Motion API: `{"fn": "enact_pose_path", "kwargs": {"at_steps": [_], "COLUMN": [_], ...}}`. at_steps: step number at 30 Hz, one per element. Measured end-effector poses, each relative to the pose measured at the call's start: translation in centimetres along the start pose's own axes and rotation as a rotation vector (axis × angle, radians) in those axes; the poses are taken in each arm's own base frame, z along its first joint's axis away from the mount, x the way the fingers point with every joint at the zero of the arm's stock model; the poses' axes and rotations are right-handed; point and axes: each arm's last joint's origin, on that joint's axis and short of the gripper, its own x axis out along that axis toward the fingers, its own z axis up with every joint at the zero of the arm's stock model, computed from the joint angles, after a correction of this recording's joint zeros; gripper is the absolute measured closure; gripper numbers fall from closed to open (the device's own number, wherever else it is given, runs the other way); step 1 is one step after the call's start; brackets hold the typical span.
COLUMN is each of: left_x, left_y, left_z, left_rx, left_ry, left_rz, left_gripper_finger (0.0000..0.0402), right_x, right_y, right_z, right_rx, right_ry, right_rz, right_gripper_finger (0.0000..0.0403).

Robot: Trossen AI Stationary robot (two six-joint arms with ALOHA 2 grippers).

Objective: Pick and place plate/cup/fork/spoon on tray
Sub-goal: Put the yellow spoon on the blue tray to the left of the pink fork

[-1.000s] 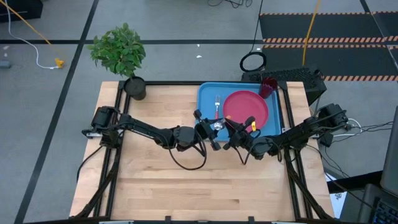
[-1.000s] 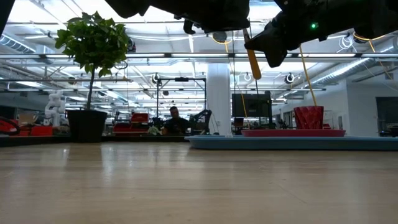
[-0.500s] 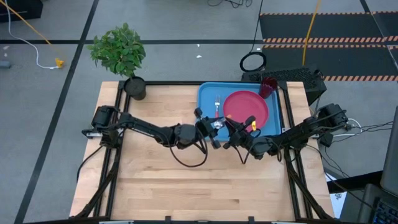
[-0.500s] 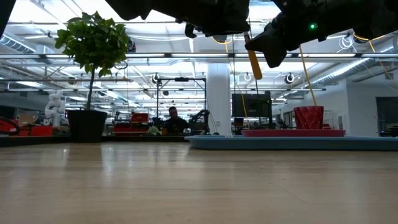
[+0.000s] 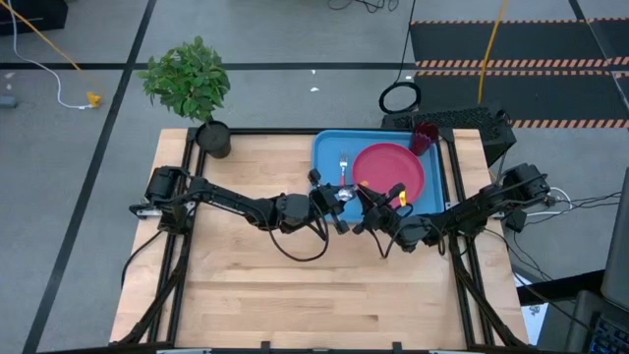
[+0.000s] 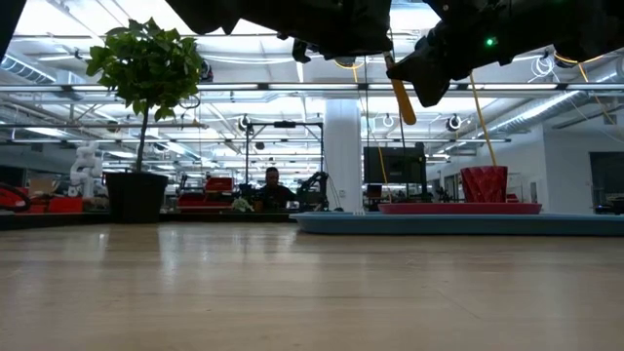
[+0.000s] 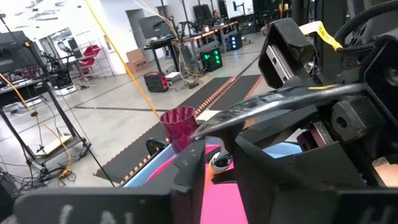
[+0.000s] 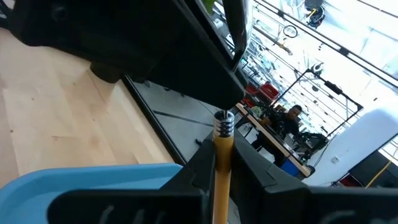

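Note:
The light-blue tray (image 5: 329,147) lies at the table's far right. On it are the pink plate (image 5: 388,169), the fork (image 5: 343,165) left of the plate, and the maroon cup (image 5: 425,138) at the far right corner. Over the tray's near left part my right gripper (image 5: 378,205) is shut on the spoon (image 5: 401,200). My left gripper (image 5: 342,202) faces it, its fingers open on either side of the spoon's metal end (image 7: 219,163). My right gripper pinches the spoon's orange handle (image 8: 219,165) between its two fingers, coming level from the table's right. The spoon is lifted clear above the tray, its metal neck (image 8: 222,121) toward my left gripper and the handle's free end (image 6: 402,102) slanting down. My left gripper: I cannot tell whether its fingers (image 7: 186,168) touch the metal end.
A potted plant (image 5: 189,84) stands at the table's far left corner. Bare wooden tabletop (image 5: 295,285) spreads over the near half and the left. A person sits in the room beyond the table (image 6: 271,187).

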Motion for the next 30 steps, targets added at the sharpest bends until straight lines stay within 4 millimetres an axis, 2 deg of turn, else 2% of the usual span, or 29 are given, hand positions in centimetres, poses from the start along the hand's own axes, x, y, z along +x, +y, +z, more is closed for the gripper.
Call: {"fn": "enact_pose_path", "kwargs": {"at_steps": [5,11,15,30], "left_x": [0.01,0.01,0.01,0.78], "left_y": [-0.02,-0.02,-0.03,0.80], "left_z": [-0.01,0.00,0.00,-0.32], "left_rx": [-0.004,-0.007,-0.008,-0.058], "left_ry": [-0.001,-0.002,-0.002,-0.007], "left_rz": [-0.012,-0.012,-0.013,-0.123], "left_gripper_finger": [0.0387,0.0367,0.0383,0.0398], "right_x": [-0.03,-0.03,-0.03,-0.77], "right_y": [0.01,0.01,0.01,0.28], "right_z": [0.01,0.01,0.01,0.25], "right_rx": [0.001,0.008,0.008,0.032], "right_ry": [0.000,0.000,0.000,-0.015], "right_rz": [0.000,0.000,0.000,0.020], "right_gripper_finger": [0.0383,0.0382,0.0372,0.0268]}}
